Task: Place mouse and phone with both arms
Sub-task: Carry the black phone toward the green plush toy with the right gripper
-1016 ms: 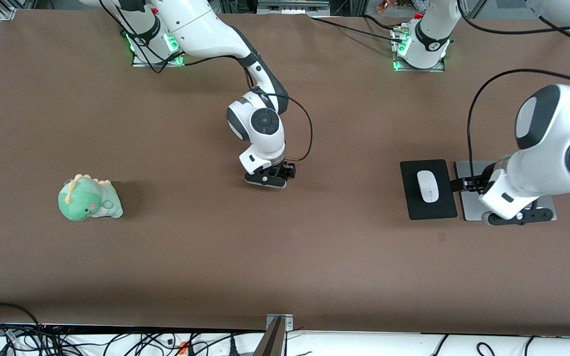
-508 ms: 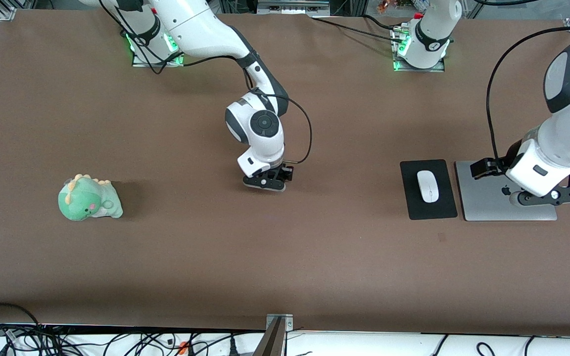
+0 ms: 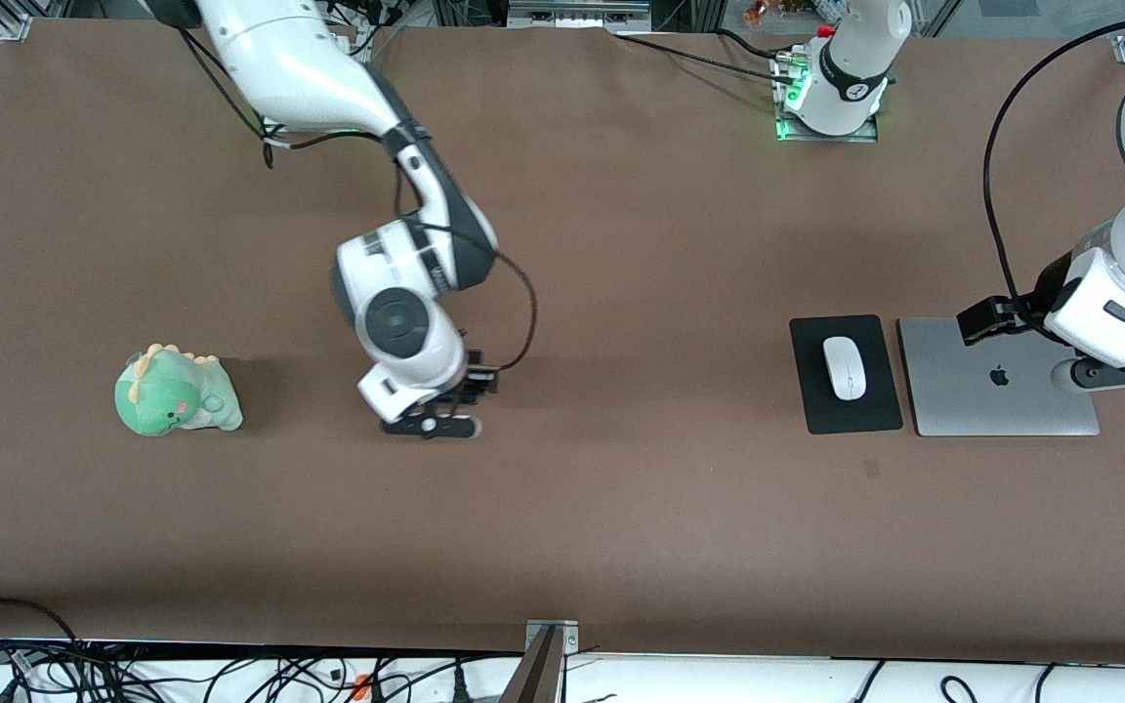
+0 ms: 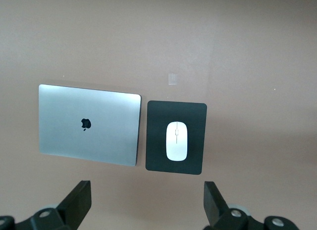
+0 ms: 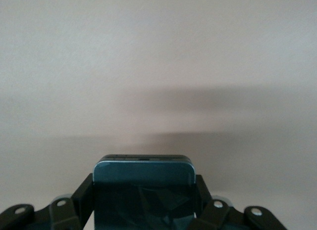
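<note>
The white mouse (image 3: 845, 368) lies on a black mouse pad (image 3: 851, 418) toward the left arm's end of the table. It also shows in the left wrist view (image 4: 177, 140). My left gripper (image 3: 1119, 372) hangs open and empty, high over the back edge of the silver laptop (image 3: 973, 400); its own view shows the gripper (image 4: 147, 203) with its jaws wide apart. My right gripper (image 3: 431, 426) is over the bare table between the middle and the toy. In the right wrist view the gripper (image 5: 143, 203) is shut on the dark blue phone (image 5: 143, 176), which is hidden in the front view.
A green plush dinosaur (image 3: 175, 392) sits toward the right arm's end of the table, beside the right gripper. The closed laptop (image 4: 89, 123) lies right beside the mouse pad (image 4: 158, 158). Cables lie along the table's near edge.
The right arm has carried the phone from the table's middle toward the dinosaur. The left gripper has risen and drawn away from the mouse pad, across the laptop toward its back edge.
</note>
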Motion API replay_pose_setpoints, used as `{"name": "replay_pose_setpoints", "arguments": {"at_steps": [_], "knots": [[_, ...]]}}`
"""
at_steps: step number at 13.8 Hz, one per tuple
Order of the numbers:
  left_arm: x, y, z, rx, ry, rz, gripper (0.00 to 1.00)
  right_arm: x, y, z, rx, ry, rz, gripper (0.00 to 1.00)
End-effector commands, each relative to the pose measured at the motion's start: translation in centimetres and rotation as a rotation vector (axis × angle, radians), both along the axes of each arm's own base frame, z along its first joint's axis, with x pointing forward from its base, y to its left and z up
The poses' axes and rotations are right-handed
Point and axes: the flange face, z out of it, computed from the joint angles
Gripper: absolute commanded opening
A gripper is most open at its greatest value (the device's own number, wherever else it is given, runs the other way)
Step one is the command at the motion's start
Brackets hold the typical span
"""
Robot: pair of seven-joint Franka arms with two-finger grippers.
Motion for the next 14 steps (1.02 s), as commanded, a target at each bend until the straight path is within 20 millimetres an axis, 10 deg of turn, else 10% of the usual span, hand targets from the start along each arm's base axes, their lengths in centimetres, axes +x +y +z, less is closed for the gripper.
{"name": "replay_pose_setpoints", "arguments": {"at_steps": [1, 14], "knots": [[-0.8, 0.1, 0.8, -0.011, 0.013, -0.019, 1.0, 1.4, -5.2, 1.3, 0.019, 0.048, 0.033, 0.12], [-0.9, -0.2, 0.9, -0.011, 0.014, -0.024, 1.0, -1.6, -24.5, -9.0, -0.028, -0.17, 0.056, 0.12]]}}
